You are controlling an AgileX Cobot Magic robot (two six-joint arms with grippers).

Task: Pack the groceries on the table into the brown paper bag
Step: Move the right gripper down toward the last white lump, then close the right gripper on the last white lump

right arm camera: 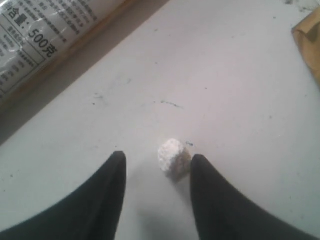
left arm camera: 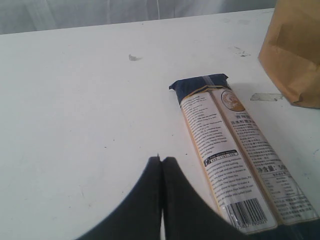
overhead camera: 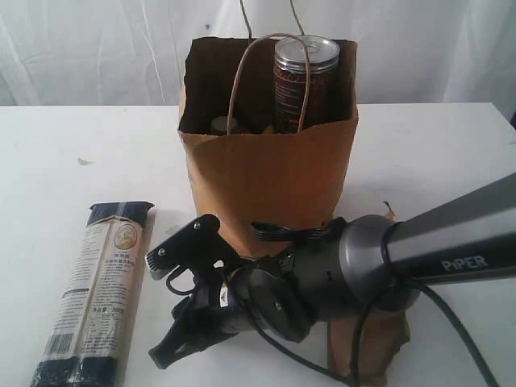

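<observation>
The brown paper bag [overhead camera: 266, 173] stands upright in the middle of the table [overhead camera: 64, 137]. A silver-topped tin [overhead camera: 305, 76] sticks up inside it, and a pale cap [overhead camera: 219, 125] shows deeper in. The dark-blue pasta packet [overhead camera: 93, 290] lies flat on the left. My right gripper [overhead camera: 159, 306] hovers low in front of the bag, jaws open, beside the packet [right arm camera: 45, 40]. A small white lump [right arm camera: 173, 158] lies on the table just past its fingertips [right arm camera: 119, 159]. My left gripper [left arm camera: 161, 159] is shut and empty, over bare table next to the packet [left arm camera: 235, 150].
A brown pouch [overhead camera: 363, 347] lies under my right arm [overhead camera: 451, 242] at the front right. A black cable [overhead camera: 468, 339] trails off the arm. A brown paper edge [right arm camera: 307, 35] shows in the right wrist view. Small marks [left arm camera: 132, 57] dot the tabletop.
</observation>
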